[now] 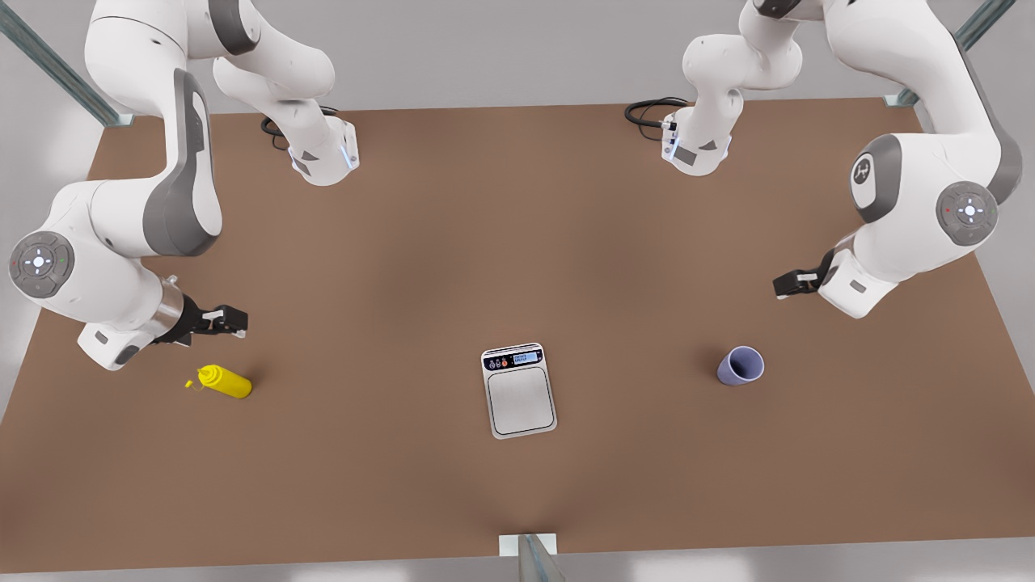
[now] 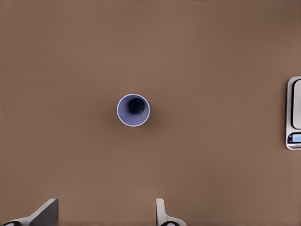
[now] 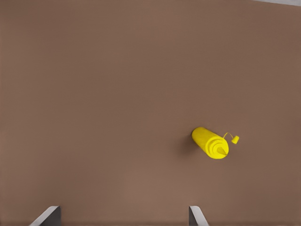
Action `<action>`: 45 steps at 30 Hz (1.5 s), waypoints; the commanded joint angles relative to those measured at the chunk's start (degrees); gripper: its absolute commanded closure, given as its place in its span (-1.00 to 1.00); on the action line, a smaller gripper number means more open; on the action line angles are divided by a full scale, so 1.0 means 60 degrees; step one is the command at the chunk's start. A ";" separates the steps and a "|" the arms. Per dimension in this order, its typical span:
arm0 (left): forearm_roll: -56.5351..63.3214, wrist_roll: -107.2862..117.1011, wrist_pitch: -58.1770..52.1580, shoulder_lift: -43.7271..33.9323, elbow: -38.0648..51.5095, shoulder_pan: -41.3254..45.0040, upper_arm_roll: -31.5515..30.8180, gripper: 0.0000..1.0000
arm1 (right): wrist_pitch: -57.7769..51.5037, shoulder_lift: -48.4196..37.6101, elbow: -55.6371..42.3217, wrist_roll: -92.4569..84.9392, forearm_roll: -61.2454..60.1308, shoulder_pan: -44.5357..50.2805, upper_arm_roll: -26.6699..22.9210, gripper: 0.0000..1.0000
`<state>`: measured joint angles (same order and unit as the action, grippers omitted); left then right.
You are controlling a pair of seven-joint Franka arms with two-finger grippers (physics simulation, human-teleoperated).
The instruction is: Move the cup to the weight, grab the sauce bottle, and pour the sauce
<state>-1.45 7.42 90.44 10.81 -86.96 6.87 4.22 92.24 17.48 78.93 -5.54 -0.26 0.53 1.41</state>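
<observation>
The brown table (image 1: 420, 242) carries three task items, listed from the front view's left to its right.

1. The right gripper (image 1: 230, 321) hangs above the table at the front view's left, near the sauce bottle (image 1: 222, 381) but apart from it. In the right wrist view its two fingertips (image 3: 47, 215) stand well apart, so the jaws are spread and hold nothing.

2. The sauce bottle appears in the front view slanted, with its nozzle toward the front view's left. A small yellow cap (image 3: 235, 139) hangs by a thin tether just beside the nozzle. In the right wrist view the sauce bottle (image 3: 210, 142) is seen from nearly above, nozzle toward the camera; it stands upright.

3. The weight (image 1: 519, 390) lies flat near the middle of the table, display strip on the far end, plate bare. Its edge also enters the left wrist view (image 2: 294, 113).

4. The cup (image 1: 740, 365) stands on the table at the front view's right, well apart from the weight, mouth up. In the left wrist view the cup (image 2: 133, 109) lies almost directly below the camera.

5. The left gripper (image 1: 791, 284) hangs above the table near the cup, not touching it. Its fingertips (image 2: 44, 214) stand wide apart and hold nothing.
</observation>
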 commanded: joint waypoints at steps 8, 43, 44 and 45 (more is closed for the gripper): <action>-0.0008 0.0037 0.0511 0.0248 -0.0491 0.0056 0.0000 -1.00 | 0.0682 0.1408 0.0132 -1.0251 -0.2533 -0.3676 0.0000 -1.00; -0.0242 -0.0329 0.7383 0.3559 -0.3026 -0.0031 0.0513 0.44 | 0.2396 0.5451 0.1567 -2.0859 -0.8892 -0.5112 0.0351 -1.00; -0.0271 -0.0329 0.7383 0.3544 -0.3026 -0.0031 0.0498 0.44 | 0.2396 0.5451 0.1567 -2.0859 -0.8892 -0.5112 0.0395 -1.00; -0.0593 -0.0562 0.7354 0.3544 -0.3026 -0.0017 0.0513 0.56 | 0.2396 0.5451 0.1567 -2.0845 -0.8906 -0.5112 0.0410 -1.00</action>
<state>-3.25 1.23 134.56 32.08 -105.12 6.69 7.34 106.69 50.26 88.41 -130.61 -53.70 -30.13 4.10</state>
